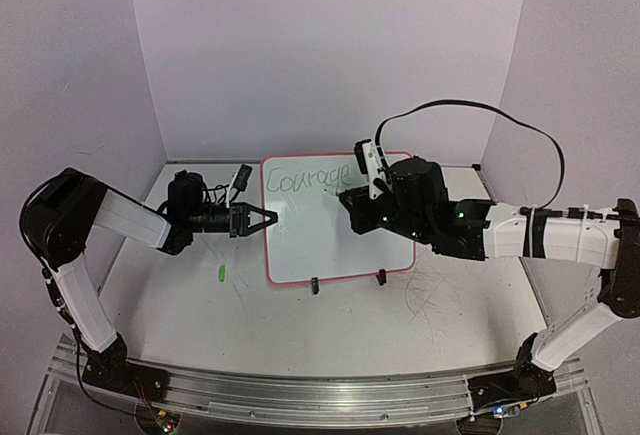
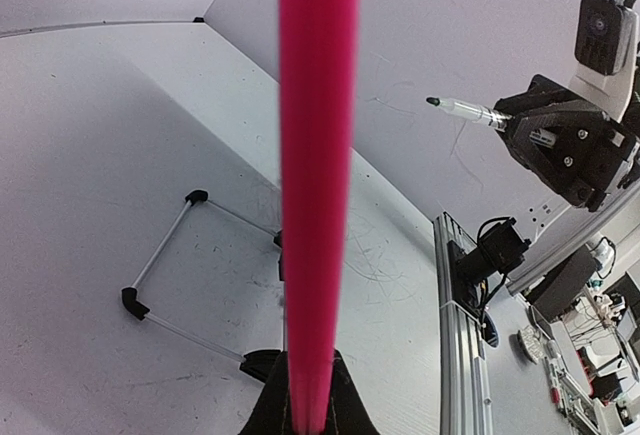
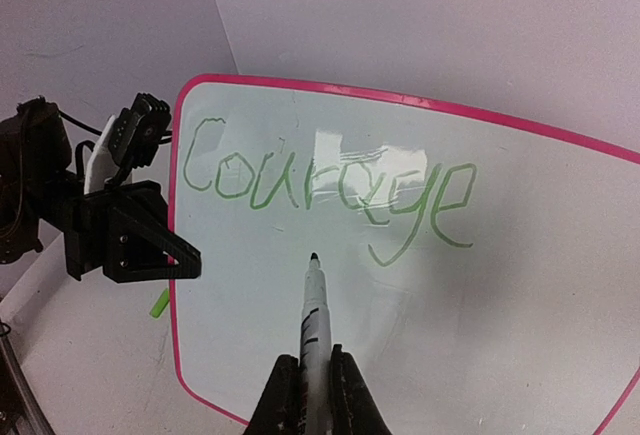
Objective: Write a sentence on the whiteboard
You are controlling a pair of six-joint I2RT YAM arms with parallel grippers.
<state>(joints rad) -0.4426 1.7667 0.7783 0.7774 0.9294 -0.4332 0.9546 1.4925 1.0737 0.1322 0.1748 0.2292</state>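
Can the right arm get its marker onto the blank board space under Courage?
Probably yes. The right gripper holds the marker pointed at that bare whiteboard patch, nothing lies between, and the left gripper clamps the board's edge, clear of it.

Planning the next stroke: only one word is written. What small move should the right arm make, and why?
Probably ease the marker left and onto the board to start a second line. Only "Courage" is written, the tip hangs under its middle, seemingly off the surface, and the left gripper clamps the rim.
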